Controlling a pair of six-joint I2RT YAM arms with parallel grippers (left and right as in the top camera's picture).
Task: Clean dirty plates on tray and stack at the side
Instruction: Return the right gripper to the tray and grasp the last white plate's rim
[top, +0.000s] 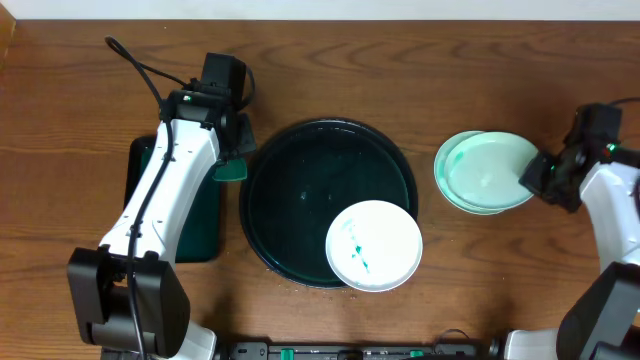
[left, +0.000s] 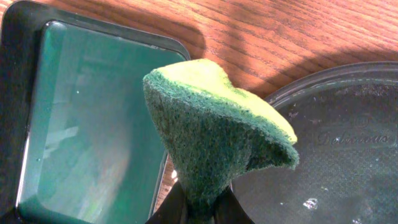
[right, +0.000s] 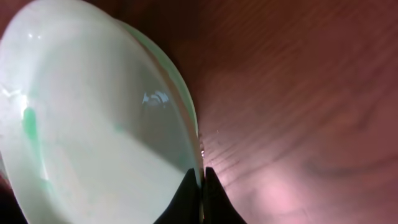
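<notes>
Right gripper (right: 201, 177) is clamped on the near rim of the top plate (right: 93, 118), jaws almost together with the rim edge between them. That plate is still held up, slightly offset, above the lower plate (top: 447, 165), on the worktop (top: 480, 60) just beyond the fingertips. It is not yet seated. A faint green mark shows on its face.

Left gripper (left: 199, 208) is closed on a green-yellow sponge (left: 211, 130), held off the surface. The rectangular tray (left: 81, 124) is to one side below it and the round tray (top: 290, 170) rim to the other.

The dirty plate (top: 374, 245), green smears on it, lies on the round tray's edge, well apart from both grippers.

Step, as judged: stacking the second plate. Next: lower the plate, let go of the rim and back off, then reach to the dirty plate so the sponge can wipe it.
</notes>
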